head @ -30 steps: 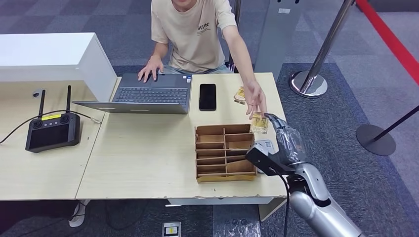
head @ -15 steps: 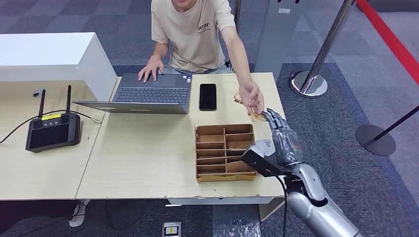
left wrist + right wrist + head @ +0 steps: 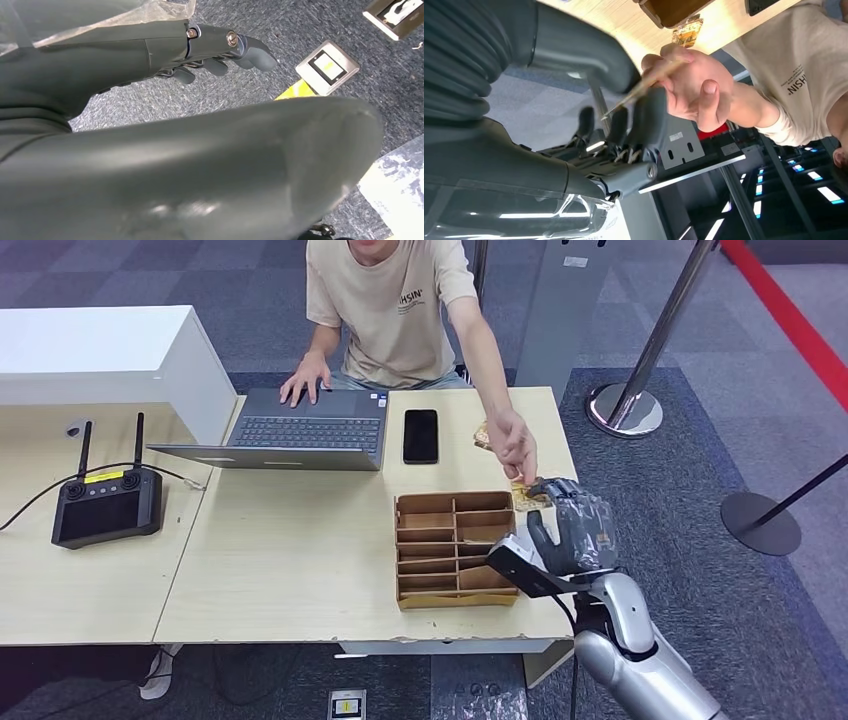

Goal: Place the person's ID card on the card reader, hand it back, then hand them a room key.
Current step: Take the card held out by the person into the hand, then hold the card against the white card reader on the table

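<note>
Card meeting my right hand at the surface's far right edge.
I see the thin yellowish ID card [image 3: 644, 86] edge-on, its long axis slanting from the person's hand [image 3: 691, 82], which pinches it, toward my right hand [image 3: 570, 530]; its dark fingers [image 3: 651, 115] curl against it, though I can't tell if they grip. My left hand [image 3: 220, 55] hangs over carpet, fingers loosely curled, holding nothing.

You are looking at a reception desk in an office or lobby: a wooden counter [image 3: 300, 550] with a laptop [image 3: 290, 430], grey carpet tiles [image 3: 690, 470], and queue stanchions [image 3: 640, 380] beyond the fingers [image 3: 560, 490].
</note>
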Controlling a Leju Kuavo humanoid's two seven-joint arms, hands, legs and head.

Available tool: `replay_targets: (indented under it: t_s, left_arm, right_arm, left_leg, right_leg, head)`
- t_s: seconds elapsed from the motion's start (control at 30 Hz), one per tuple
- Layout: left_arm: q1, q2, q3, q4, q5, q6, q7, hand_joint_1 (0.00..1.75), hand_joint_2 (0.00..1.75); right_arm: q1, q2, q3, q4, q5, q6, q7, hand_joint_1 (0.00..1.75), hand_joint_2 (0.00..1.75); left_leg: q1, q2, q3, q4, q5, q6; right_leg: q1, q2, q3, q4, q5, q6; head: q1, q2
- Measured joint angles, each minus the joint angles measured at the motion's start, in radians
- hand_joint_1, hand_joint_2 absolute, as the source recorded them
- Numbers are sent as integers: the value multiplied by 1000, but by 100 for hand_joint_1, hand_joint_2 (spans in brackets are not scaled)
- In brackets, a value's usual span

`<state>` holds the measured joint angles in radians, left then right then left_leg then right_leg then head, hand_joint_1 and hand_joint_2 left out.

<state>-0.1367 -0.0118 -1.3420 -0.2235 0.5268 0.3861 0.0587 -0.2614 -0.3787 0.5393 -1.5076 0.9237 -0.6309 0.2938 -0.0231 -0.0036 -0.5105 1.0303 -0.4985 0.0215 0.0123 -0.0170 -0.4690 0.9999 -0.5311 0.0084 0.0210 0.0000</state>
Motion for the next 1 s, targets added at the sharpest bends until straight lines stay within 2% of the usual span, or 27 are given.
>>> replay_targets:
  t_s: [0.87,1.0]
  left_arm:
    - [0,0,0,0,-2,0,1,0,0]
    - [0,0,0,0,-5,0,2,0,0]
  right_arm:
    - [1,8,-2,0,-1,-5,1,175,175]
    - [4,10,-5,0,-47,-13,-9,175,175]
  left_leg:
    - [0,0,0,0,0,0]
    - [0,0,0,0,0,0]
  right_leg:
    - [0,0,0,0,0,0]
    - [0,0,0,0,0,0]
  head:
    - [0,0]
    - [0,0]
